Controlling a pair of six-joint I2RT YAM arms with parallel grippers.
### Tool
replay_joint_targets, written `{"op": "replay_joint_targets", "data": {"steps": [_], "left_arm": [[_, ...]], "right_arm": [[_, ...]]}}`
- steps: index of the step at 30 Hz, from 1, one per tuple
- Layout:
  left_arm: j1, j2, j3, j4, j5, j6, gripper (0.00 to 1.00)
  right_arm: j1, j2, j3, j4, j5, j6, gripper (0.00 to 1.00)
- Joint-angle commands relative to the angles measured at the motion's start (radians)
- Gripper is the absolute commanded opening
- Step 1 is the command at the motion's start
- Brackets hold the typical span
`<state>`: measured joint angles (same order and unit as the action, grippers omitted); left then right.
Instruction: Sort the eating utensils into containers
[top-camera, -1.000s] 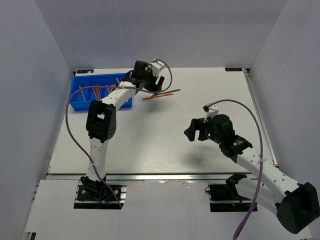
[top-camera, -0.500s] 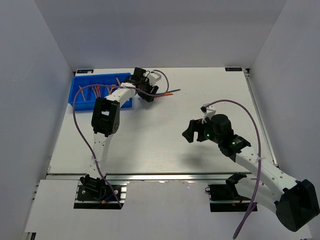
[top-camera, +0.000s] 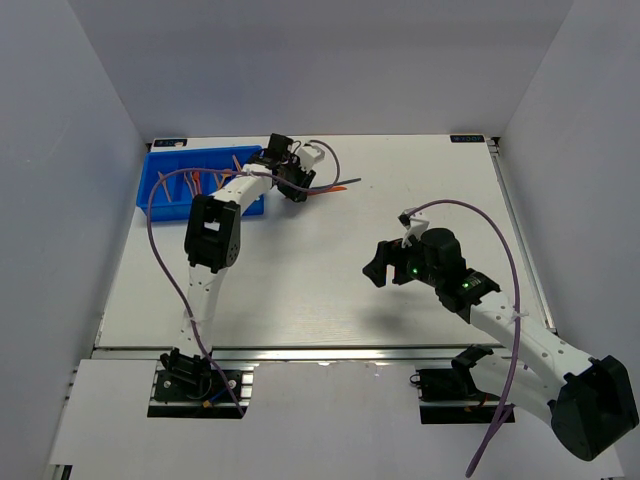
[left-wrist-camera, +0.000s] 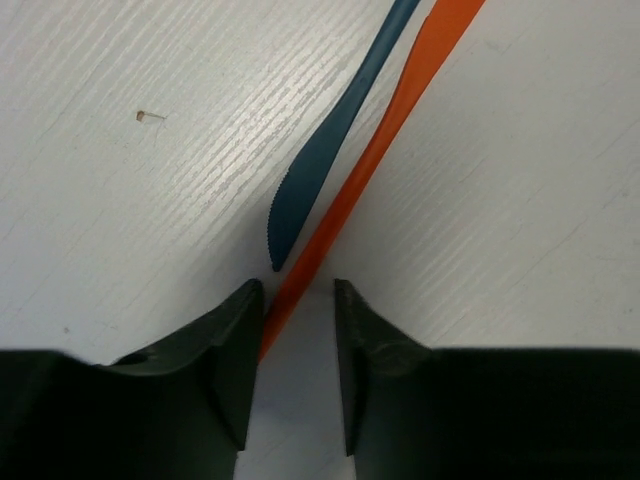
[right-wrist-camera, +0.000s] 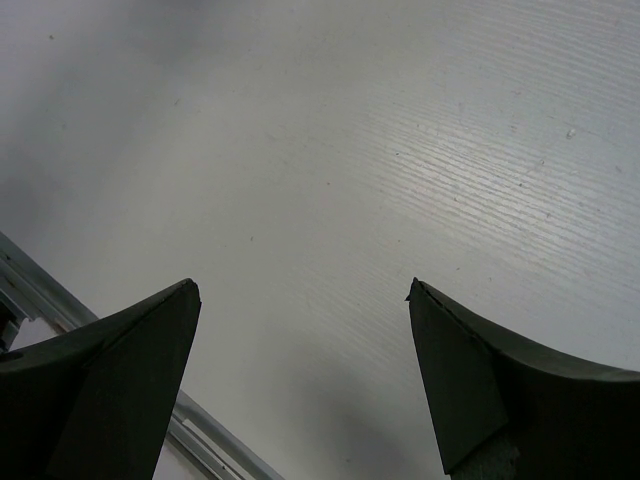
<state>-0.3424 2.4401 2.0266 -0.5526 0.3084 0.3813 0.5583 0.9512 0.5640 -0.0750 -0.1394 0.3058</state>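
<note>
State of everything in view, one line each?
left gripper, partly open, astride orange utensil, gap visible
orange utensil, flat on table, not clamped
dark blue knife, flat on table beside it, outside the jaws
right gripper, wide open, empty
blue tray, holding several utensils

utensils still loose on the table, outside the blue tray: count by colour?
Dark grey-blue serrated plastic knife: 1
Thin orange plastic utensil: 1
Total loose: 2
The utensils already in the bright blue plastic tray are too small to count.
</note>
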Motion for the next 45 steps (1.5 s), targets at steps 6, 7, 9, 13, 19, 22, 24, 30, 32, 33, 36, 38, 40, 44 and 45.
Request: {"op": "replay_joint_targets", "data": {"steps": [6, 7, 9, 13, 19, 22, 24, 30, 32, 33, 36, 38, 40, 44, 45], "left_arm": [[-0.033, 0.014, -0.02, -0.142, -0.037, 0.018, 0.26], [-0.05, 0.002, -0.061, -0.141, -0.049, 0.018, 0.24], [-0.073, -0.051, -0.115, -0.121, -0.058, 0.005, 0.21], [-0.128, -0.179, -0.323, -0.044, -0.078, -0.016, 0.0], [-0.179, -0.324, -0.384, 0.02, -0.08, -0.092, 0.0], [-0.178, -0.479, -0.48, 0.193, -0.202, -0.22, 0.0], [-0.165, -0.559, -0.568, 0.344, -0.311, -0.33, 0.0], [0.043, -0.711, -0.578, 0.376, -0.442, -0.622, 0.0], [0.1, -0.742, -0.6, 0.388, -0.488, -0.637, 0.0], [0.103, -0.751, -0.611, 0.393, -0.474, -0.618, 0.0], [0.092, -0.669, -0.522, 0.338, -0.239, -0.605, 0.0], [0.003, -0.618, -0.464, 0.225, -0.25, -0.57, 0.14], [-0.067, -0.583, -0.431, 0.174, -0.278, -0.504, 0.32], [-0.145, -0.538, -0.401, 0.119, -0.146, -0.513, 0.76], [-0.158, -0.517, -0.378, 0.087, -0.143, -0.487, 0.79]], "right_arm": [[-0.003, -0.02, -0.001, 0.04, -0.034, -0.02, 0.89], [-0.003, -0.025, -0.001, 0.04, -0.037, -0.02, 0.89], [-0.003, -0.032, -0.001, 0.037, -0.037, -0.023, 0.89], [-0.003, -0.049, -0.003, 0.029, -0.032, -0.03, 0.89], [-0.003, -0.06, -0.004, 0.027, -0.037, -0.027, 0.89], [-0.003, -0.063, -0.004, 0.027, -0.034, -0.027, 0.89], [-0.003, -0.063, -0.003, 0.026, -0.031, -0.028, 0.89], [-0.003, -0.063, -0.004, 0.023, -0.028, -0.028, 0.89], [-0.003, -0.063, -0.004, 0.023, -0.028, -0.028, 0.89], [-0.003, -0.062, -0.004, 0.023, -0.022, -0.028, 0.89], [-0.003, -0.052, -0.004, 0.026, -0.025, -0.028, 0.89], [-0.003, -0.037, -0.001, 0.021, -0.014, -0.024, 0.89], [-0.003, -0.026, 0.007, 0.012, 0.001, -0.02, 0.89], [-0.003, -0.02, 0.013, -0.025, 0.116, 0.003, 0.89], [-0.003, -0.025, 0.013, -0.029, 0.132, 0.009, 0.89]]}}
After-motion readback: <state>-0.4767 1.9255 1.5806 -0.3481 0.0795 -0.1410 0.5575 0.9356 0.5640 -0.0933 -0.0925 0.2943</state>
